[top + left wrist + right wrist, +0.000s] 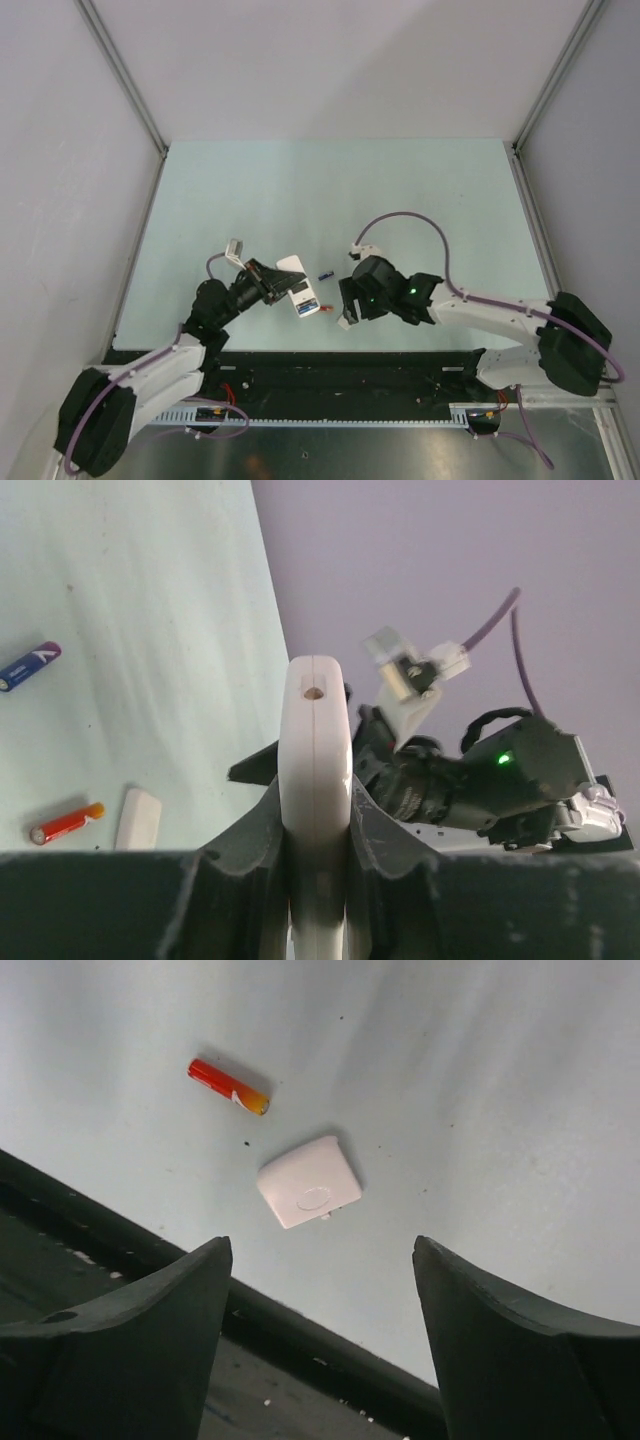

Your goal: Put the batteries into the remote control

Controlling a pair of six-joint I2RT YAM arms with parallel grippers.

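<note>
Pale green bench [400, 200] beneath everything, grey walls on three sides, black channel [350, 375] along the near edge; left arm [160, 375] reaching in from the lower left, right arm [490, 310] from the lower right, a purple cable [400, 218] looped over the right wrist, a small green light [411, 293] lit there; left jaws pressed onto the remote control [315, 750], pinching it edge-on across its thin sides, one white end with a small round hole sticking out past the fingertips; seen from above, remote control held slantwise in the air above the middle front of the bench, a white face toward the overhead camera, just left of the right jaws; bright blue patch [304, 308] at its near end, perhaps a battery in the compartment, too small to tell; right jaws spread wide, nothing between them, hanging over the bench close to the front edge; small white battery cover [309, 1181] flat on the bench in the gap framed by those jaws, a rounded square with an oval dimple, apart from the remote control; red battery [228, 1086] on its side just beside the cover, not touching it, orange-yellow at one end; dark blue-purple battery [28, 666] alone farther out on the bench, well apart from the red one, between the two wrists in the overhead view.
</note>
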